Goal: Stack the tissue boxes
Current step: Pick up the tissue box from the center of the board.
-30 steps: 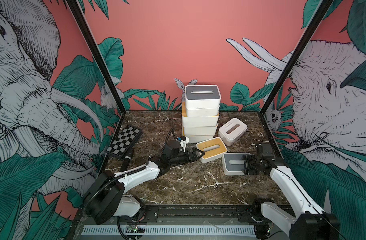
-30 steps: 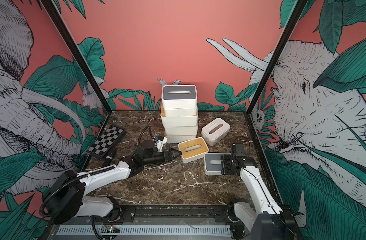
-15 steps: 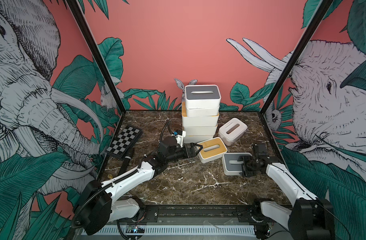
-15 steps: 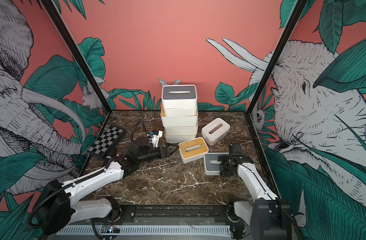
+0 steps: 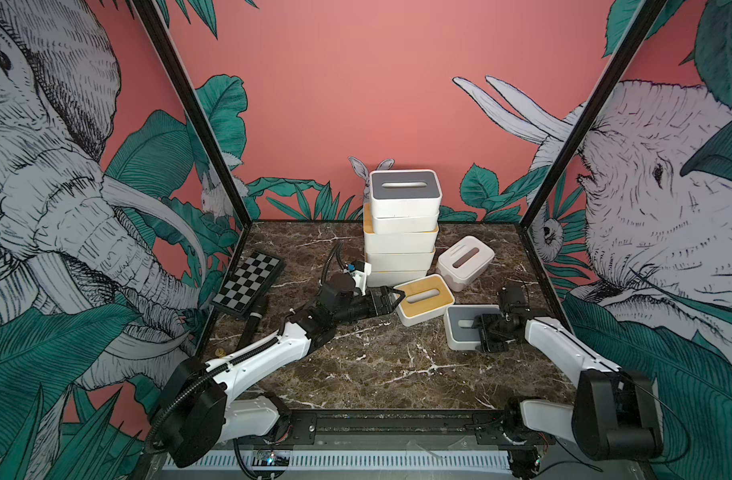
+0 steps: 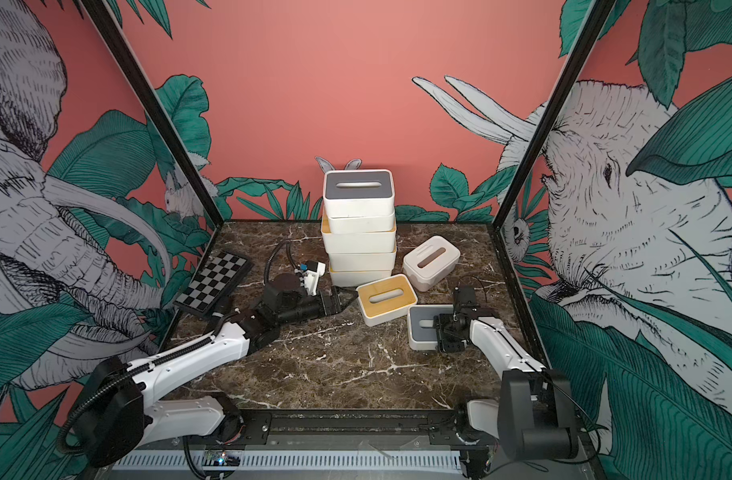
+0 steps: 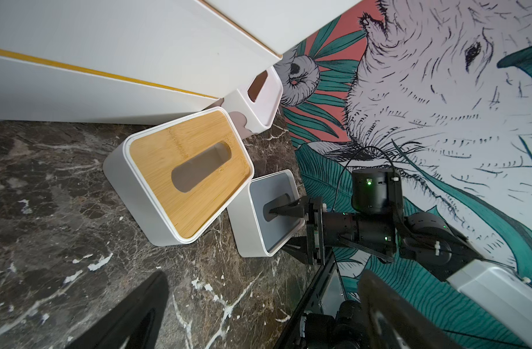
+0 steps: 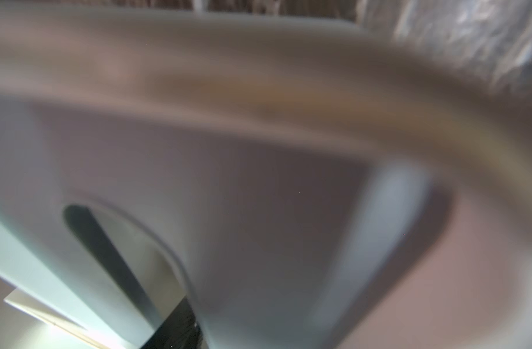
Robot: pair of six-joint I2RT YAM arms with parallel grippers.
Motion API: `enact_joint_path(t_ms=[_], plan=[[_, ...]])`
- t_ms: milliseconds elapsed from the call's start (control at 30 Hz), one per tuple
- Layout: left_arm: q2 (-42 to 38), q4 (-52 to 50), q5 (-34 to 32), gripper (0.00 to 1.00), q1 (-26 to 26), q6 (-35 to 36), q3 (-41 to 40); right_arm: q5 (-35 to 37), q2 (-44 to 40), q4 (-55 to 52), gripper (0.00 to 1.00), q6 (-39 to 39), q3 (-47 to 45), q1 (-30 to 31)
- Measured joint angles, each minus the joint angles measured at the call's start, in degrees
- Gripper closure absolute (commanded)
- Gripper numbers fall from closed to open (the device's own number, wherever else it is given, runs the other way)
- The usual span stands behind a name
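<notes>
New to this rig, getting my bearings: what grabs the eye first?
A tall stack of tissue boxes stands at the back centre, grey lid on top. Nearer and to its right, the right tool has one finger in the slot of a loose grey-lidded box, beside a bamboo-lidded box.

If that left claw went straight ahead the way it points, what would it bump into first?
Probably the loose bamboo-lid box just ahead of the open left gripper. Nothing shows between them, though depth is hard to judge.

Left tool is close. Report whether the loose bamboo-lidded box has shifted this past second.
No. The bamboo-lidded box lies unchanged beside the stack.
</notes>
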Motion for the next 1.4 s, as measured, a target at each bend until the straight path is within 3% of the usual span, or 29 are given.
enact_joint_path(t_ms=[667, 867, 1133, 1400], plan=[[0.66, 1.79, -0.72, 0.01, 0.00, -0.26, -1.53, 0.44, -0.55, -0.04, 0.59, 0.28, -0.09, 0.22], [7.32, 10.56, 1.46, 0.00, -1.55, -0.17, -4.98, -0.52, -4.72, -1.90, 0.59, 0.96, -0.07, 0.76], [15.52, 22.18, 1.01, 0.01, -10.62, 5.01, -4.46, -2.03, -9.33, -2.86, 0.59, 4.11, 0.66, 3.39], [27.93, 35.23, 0.09, 0.00, -12.74, 3.39, -3.61, -3.50, -11.96, -1.90, 0.59, 6.47, 4.44, 5.46]])
